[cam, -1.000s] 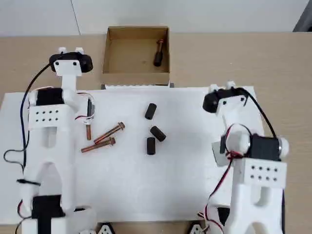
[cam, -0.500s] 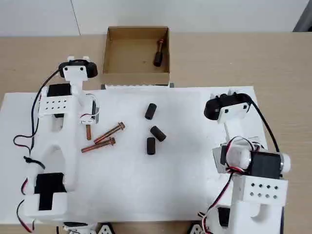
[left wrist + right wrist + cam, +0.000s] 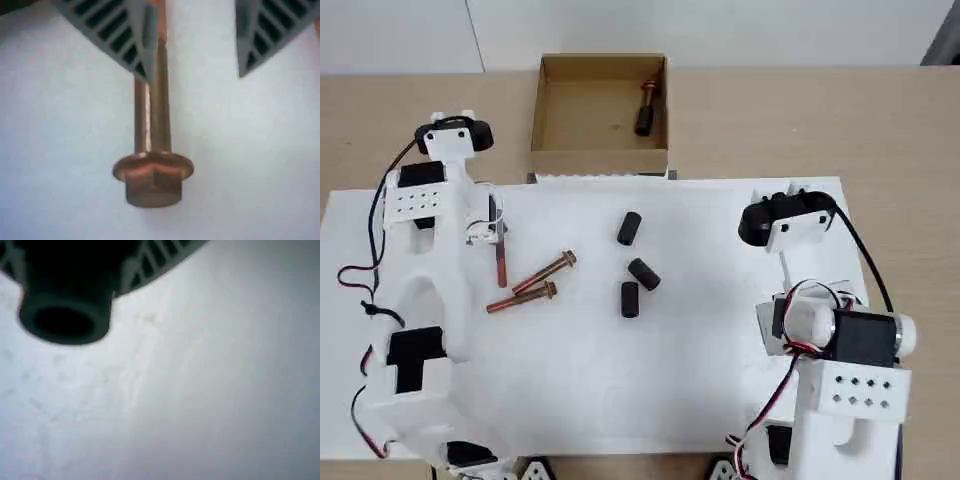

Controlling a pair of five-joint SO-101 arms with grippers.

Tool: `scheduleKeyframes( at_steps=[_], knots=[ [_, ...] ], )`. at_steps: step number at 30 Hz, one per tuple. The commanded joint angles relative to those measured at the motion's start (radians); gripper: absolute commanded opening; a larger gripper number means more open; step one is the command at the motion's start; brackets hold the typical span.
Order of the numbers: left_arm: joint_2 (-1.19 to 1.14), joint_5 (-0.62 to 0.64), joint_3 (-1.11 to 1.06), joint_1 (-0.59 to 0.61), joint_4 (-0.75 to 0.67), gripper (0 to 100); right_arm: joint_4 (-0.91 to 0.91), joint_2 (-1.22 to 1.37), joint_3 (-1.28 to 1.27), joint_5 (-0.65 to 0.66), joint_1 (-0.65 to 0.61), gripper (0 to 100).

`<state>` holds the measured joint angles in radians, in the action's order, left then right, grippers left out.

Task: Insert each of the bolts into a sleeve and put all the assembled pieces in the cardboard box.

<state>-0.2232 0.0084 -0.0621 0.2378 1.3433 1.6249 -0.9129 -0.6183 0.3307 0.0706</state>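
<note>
- Copper bolt [image 3: 152,150] flat on the white surface [image 3: 670,390], left fingers [image 3: 110,25] open, one over its shank, one well off to the side. Close mid-shank, I'd say, and lift level, leaving the thread end free.
- Left arm [image 3: 430,250] stretches forward, wrist tipped straight down.
- Right fingers [image 3: 155,257] look clamped on a black sleeve [image 3: 65,320], bore showing, over the surface. Right arm [image 3: 840,350] folded, wrist low.
- Between the arms: two more bolts [image 3: 545,272], three sleeves [image 3: 643,273].
- Far off, the box [image 3: 537,100] holds one assembled piece [image 3: 646,108].
</note>
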Motion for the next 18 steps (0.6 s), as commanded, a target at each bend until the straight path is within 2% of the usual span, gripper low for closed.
scheduleKeyframes(
  at_steps=[1, 11, 18],
  knots=[
    [0.008, 0.003, 0.044, 0.0, -0.014, 11, -0.007, -0.016, 0.006, -0.003, 0.005, 0.3],
    [-0.002, -0.002, 0.048, -0.011, -0.044, 11, -0.007, -0.016, 0.006, -0.003, 0.005, 0.3],
    [-0.051, -0.002, 0.054, -0.06, -0.06, 11, -0.007, -0.016, 0.006, -0.005, 0.004, 0.3]
  ],
)
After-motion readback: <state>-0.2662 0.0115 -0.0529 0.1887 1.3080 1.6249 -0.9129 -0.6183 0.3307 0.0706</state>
